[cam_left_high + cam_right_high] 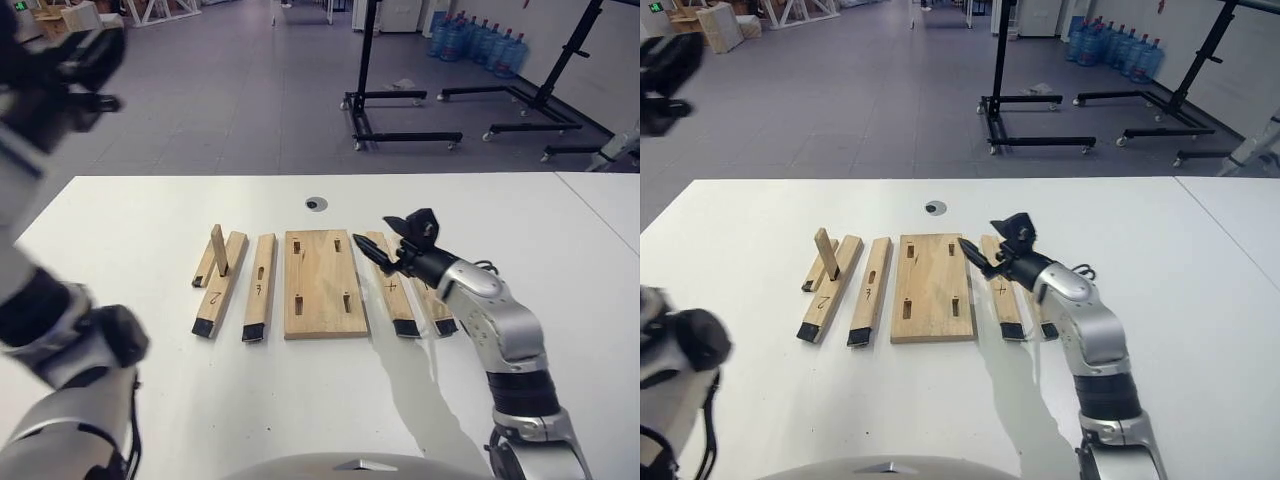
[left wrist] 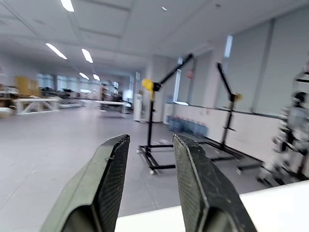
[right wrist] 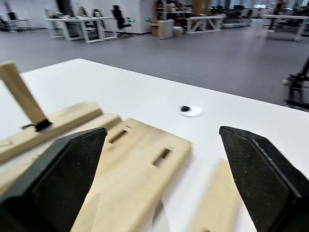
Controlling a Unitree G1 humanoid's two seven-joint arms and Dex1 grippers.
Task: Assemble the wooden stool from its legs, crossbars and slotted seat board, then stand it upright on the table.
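The slotted seat board (image 1: 320, 285) lies flat mid-table. Left of it lie two legs (image 1: 220, 285) (image 1: 260, 287), and a short crossbar (image 1: 218, 250) stands upright in the far-left one. On the board's right lie two more legs (image 1: 390, 285) (image 1: 432, 305). My right gripper (image 1: 385, 245) hangs open well above the near right leg, by the board's far right corner, holding nothing. In its wrist view the gripper (image 3: 164, 133) spans the board (image 3: 140, 164), with the crossbar (image 3: 21, 96) beyond. My left gripper (image 1: 95, 55) (image 2: 149, 140) is raised high off the table's left side, open and holding nothing.
A round cable hole (image 1: 316, 204) sits in the white table (image 1: 150, 400) behind the board. Bare table surface stretches in front of the parts and to the right. Black wheeled stands (image 1: 400, 100) are on the floor beyond the far edge.
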